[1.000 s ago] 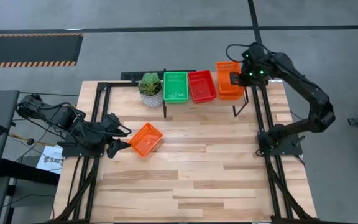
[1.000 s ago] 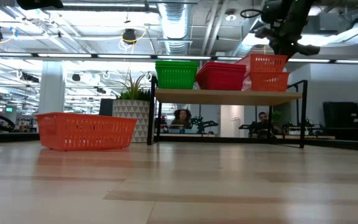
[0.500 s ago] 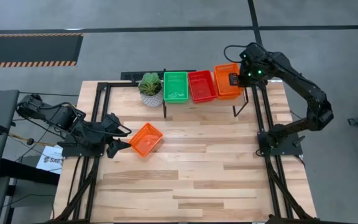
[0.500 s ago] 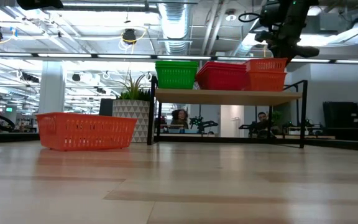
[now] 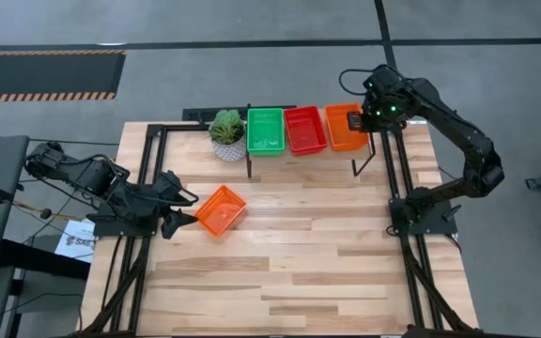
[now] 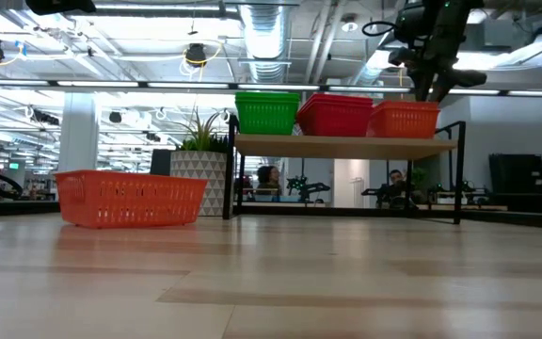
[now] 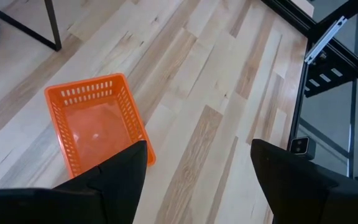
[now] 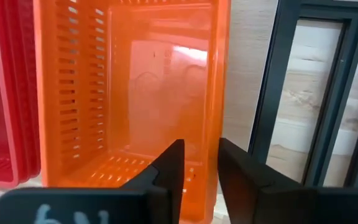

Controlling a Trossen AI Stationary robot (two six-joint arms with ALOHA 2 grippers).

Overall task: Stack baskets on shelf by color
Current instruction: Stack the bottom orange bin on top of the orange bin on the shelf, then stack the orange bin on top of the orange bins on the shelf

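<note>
On the shelf (image 6: 346,145) stand green baskets (image 5: 265,130), red baskets (image 5: 304,129) and an orange basket (image 5: 343,127), which sits nested in the orange one under it (image 6: 405,120). My right gripper (image 5: 353,120) is above the shelf's right end, opening to let go of the top orange basket. Another orange basket (image 5: 221,209) rests flat on its bottom on the tabletop at the left. My left gripper (image 5: 182,210) is open and empty just left of it, near the table's left edge. In the left wrist view that basket (image 7: 95,127) lies ahead of the open fingers (image 7: 197,180). My right gripper has let go of the top orange basket's long side wall toward the table's right (image 8: 219,118). One finger (image 8: 169,165) is inside the basket and the other (image 8: 244,174) outside. The fingers come from above, pointing down. The basket sits level, nested in the stack on the shelf.
A green plant in a white pot (image 5: 227,131) stands on the table beside the shelf's left end. Black frame rails (image 5: 397,178) run along the table's left and right sides. The tabletop's middle and near part (image 5: 299,263) hold nothing.
My right gripper has gone down with the orange basket. The basket was tilted and raised above the orange one on the shelf; now it sits level, nested into it. The left arm and the basket on the table have kept still.
</note>
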